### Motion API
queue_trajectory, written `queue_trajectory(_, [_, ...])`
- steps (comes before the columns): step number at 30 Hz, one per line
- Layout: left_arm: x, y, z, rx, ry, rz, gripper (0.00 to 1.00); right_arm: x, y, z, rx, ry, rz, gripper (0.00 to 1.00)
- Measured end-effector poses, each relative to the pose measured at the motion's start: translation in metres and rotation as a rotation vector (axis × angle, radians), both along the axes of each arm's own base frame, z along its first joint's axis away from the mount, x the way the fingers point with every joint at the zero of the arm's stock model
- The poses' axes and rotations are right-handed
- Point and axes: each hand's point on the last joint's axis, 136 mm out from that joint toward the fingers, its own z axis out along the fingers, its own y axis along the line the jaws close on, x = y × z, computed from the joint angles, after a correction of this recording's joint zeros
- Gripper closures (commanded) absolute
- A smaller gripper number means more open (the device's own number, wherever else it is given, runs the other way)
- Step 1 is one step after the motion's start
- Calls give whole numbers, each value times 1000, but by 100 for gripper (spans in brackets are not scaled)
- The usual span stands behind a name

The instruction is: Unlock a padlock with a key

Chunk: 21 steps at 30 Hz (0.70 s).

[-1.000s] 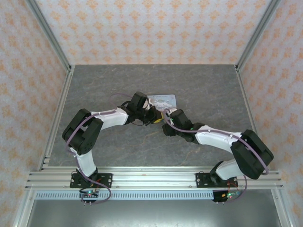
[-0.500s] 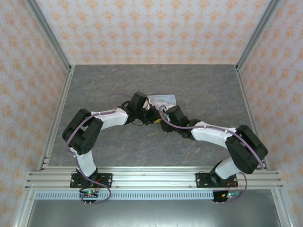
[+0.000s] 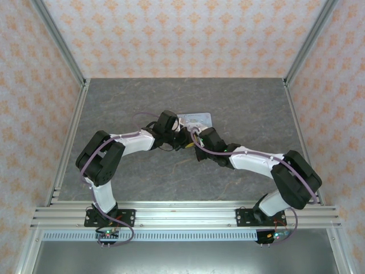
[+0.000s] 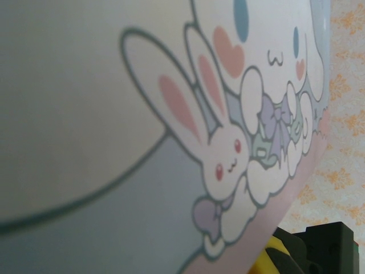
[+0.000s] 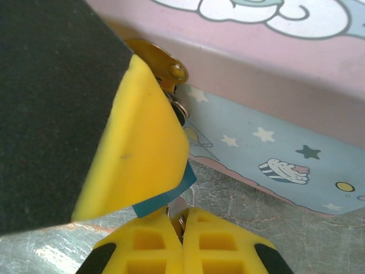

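**Both arms meeting at the padlock by the tin**

The left arm is reaching in to the middle of the table, and the left fingers are closing on the small teal padlock; one yellow pad is covering most of it. The padlock is hanging at the front of the cartoon tin, just below a brass hasp. The right fingers are pressing together directly under the padlock, pinching a sliver of metal that looks like the key.
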Motion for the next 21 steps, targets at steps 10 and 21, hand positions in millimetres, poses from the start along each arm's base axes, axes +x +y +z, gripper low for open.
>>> queue_trajectory(10, [0,0,1,-5,2,-4,100,2,-12,15,73,12,-46,52])
queue_trajectory(21, [-2,0,-1,6,18,-4,100,3,-25,31,140,-13,-70,56])
